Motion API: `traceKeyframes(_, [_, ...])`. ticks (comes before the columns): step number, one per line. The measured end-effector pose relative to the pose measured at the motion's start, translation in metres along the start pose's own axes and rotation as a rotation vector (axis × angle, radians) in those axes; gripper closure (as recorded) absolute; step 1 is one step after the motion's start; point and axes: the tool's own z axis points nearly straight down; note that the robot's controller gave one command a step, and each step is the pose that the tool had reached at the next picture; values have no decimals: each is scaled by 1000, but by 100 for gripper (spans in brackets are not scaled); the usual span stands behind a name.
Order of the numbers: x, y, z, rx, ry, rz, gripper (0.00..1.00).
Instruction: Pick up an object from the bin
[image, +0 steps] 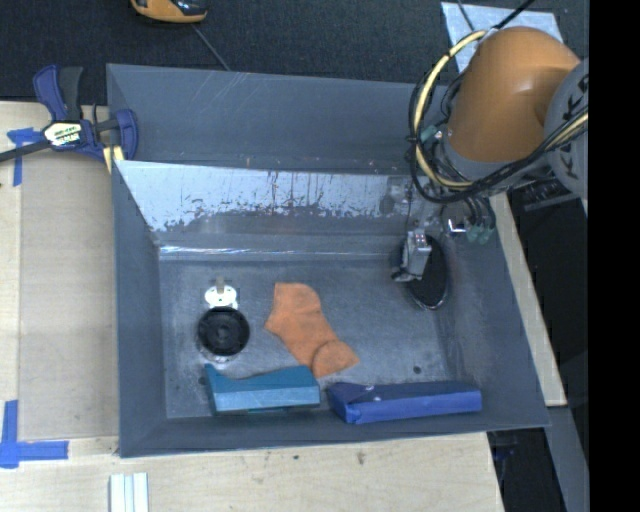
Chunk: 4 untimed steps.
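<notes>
jaws could not be read as open or closed on the gripper, which hung right of the frame's middle, low over a black oval thing near the back wall of the bin, with nothing seen in its hold. that thing lay under it. next nearest was the orange cloth, crumpled at centre, well apart to its lower left. that cloth looked light, soft and not fragile, likely to bunch and sag, so a pinch on a raised fold near its middle seemed best. along the lower edge lay a blue block and a dark blue bar, almost end to end. both looked stiff and light, the bar best taken across its narrow width at mid-length. at lower left sat a black disc, with a small white piece just above it. the disc looked flat and hard to get under. no brand, label or writing could be read on anything.
</notes>
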Motion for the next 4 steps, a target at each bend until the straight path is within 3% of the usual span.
traceKeyframes(1, [-1,0,-5,1,-8,-1,0])
traceKeyframes(2, [6,42,45,1,-14,35,0])
traceKeyframes(3, [38,62,83,-4,-6,80,0])
traceKeyframes(4, [37,75,107,1,-8,52,0])
